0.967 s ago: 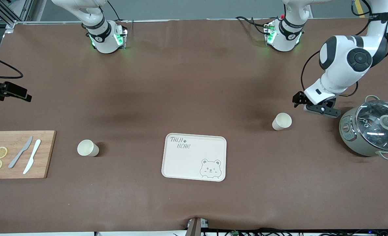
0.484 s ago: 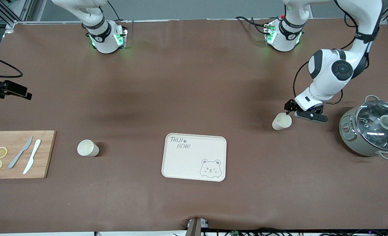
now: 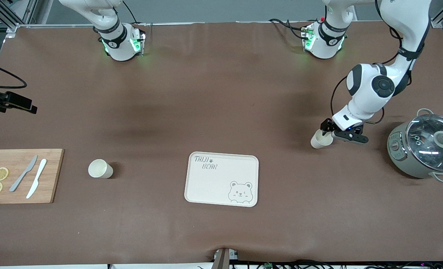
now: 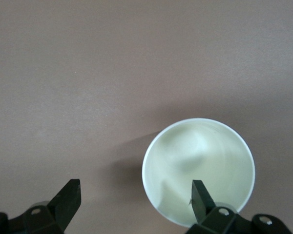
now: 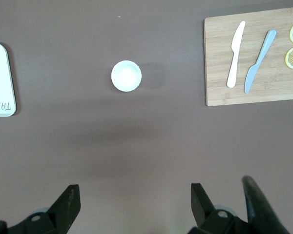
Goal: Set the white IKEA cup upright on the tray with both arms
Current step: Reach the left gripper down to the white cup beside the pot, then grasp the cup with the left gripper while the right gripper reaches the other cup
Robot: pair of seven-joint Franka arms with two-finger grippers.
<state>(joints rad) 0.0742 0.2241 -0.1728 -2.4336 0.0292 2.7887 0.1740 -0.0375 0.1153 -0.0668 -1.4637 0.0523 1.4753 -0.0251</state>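
Observation:
A white cup [image 3: 319,141] stands upright on the brown table toward the left arm's end, beside the pot. My left gripper [image 3: 328,129] is open and low over its rim. In the left wrist view the cup [image 4: 205,156] is seen from above; one fingertip [image 4: 201,194] is inside its mouth, and the other is outside over bare table. A second white cup [image 3: 100,169] stands upright between the tray and the cutting board; it also shows in the right wrist view [image 5: 126,75]. The cream bear tray [image 3: 221,179] is empty. My right gripper [image 5: 134,204] is open, empty and high above the table.
A grey pot with a glass lid [image 3: 425,145] stands close to the left gripper at the table's end. A wooden cutting board [image 3: 53,175] with two knives and lemon slices lies at the right arm's end. The black device [image 3: 10,101] above that table edge is my right gripper.
My left arm has swung down and toward the cup near the pot; its open gripper now straddles the cup's rim. The cups, the tray and the right arm have not moved.

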